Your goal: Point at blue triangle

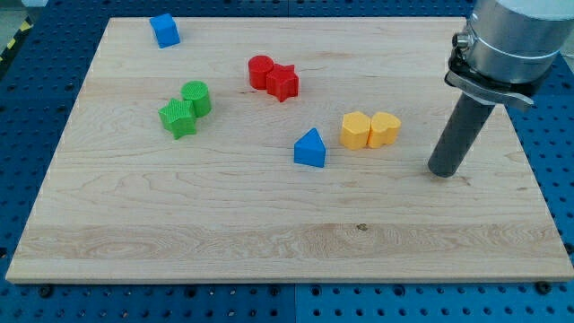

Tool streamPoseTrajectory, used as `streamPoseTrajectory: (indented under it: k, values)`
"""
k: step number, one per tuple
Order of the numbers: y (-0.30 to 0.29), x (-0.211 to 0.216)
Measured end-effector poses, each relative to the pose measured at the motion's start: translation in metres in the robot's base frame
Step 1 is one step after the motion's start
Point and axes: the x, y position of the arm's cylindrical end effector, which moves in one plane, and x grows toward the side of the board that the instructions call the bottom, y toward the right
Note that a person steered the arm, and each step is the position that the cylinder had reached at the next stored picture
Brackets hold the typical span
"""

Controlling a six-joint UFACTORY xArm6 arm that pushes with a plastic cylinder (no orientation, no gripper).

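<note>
The blue triangle (310,148) lies near the middle of the wooden board (269,242). My tip (442,170) rests on the board at the view's right, well to the right of the blue triangle and slightly lower. The two yellow blocks (369,130) lie between the tip and the triangle, a little higher up. Nothing touches the tip.
A blue cube-like block (165,30) sits at the top left. A green cylinder (195,97) and a green star-like block (178,117) touch at the left. A red cylinder (261,72) and a red star-like block (282,82) touch at top centre.
</note>
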Motion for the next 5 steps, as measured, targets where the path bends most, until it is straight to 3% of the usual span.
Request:
streamPoseTrajectory:
  k: [3, 5]
  values:
    - [-0.087, 0.001]
    - [-0.101, 0.001]
